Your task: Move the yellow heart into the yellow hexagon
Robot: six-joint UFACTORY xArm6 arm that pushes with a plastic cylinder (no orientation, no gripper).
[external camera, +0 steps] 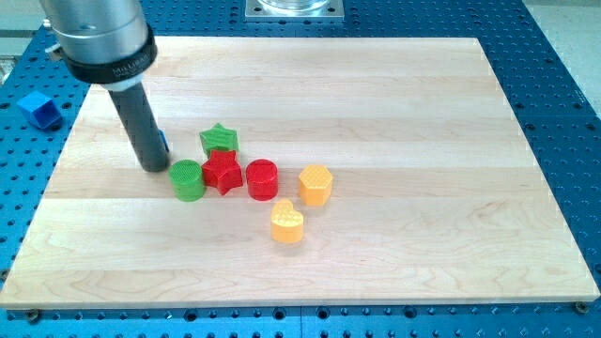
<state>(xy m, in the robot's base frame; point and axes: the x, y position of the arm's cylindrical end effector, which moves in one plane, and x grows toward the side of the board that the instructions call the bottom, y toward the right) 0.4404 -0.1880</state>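
Observation:
The yellow heart (287,222) lies on the wooden board (423,141), below the middle of the view. The yellow hexagon (315,184) stands just above and to the right of it, with a small gap between them. My tip (153,168) rests on the board at the view's left, just left of the green cylinder (188,180) and far to the left of the yellow heart.
A red star (223,172) and a red cylinder (262,178) stand in a row to the right of the green cylinder. A green star (219,141) sits above the red star. A blue block (163,143) peeks out behind the rod. A blue cube (38,109) lies off the board at the left.

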